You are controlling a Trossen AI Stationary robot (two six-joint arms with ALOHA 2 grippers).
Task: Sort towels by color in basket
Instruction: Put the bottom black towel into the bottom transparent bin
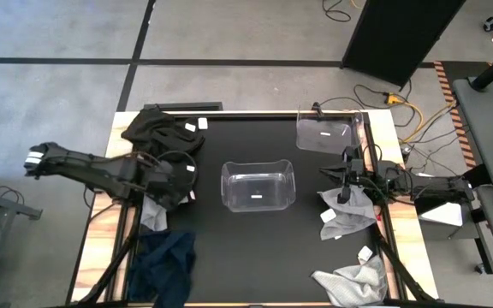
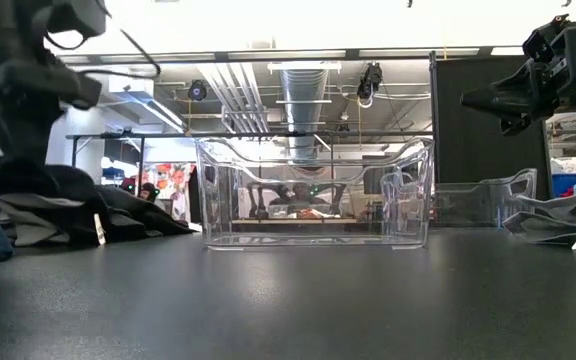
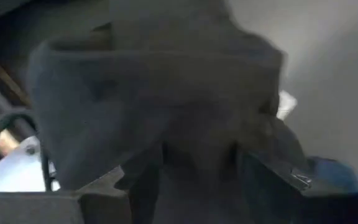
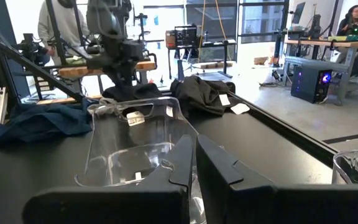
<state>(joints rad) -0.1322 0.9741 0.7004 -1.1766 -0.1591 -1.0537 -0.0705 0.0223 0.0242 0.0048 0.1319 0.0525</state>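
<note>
A: Where are the towels rn?

B: Light grey cloth lies at the counter's left edge w/ the left gripper right over it. Wrist view shows grey fabric filling the frame just past the fingers, which stand parted; can't tell if they pinch any of it.

A: Other cloths?

B: Crumpled black towel pile w/ white tags sits at the far-left corner, navy blue towel at the near-left edge. Two more light grey towels on the right: one under the right gripper, one near the front edge.

A: Right gripper?

B: Fingers pressed together, nothing between them, hovering above that grey towel.

A: Anything in the way?

B: Clear plastic bin mid-counter between both arms. Second clear bin at the far right. Black counter otherwise bare in the middle. Cables on the floor beyond.
</note>
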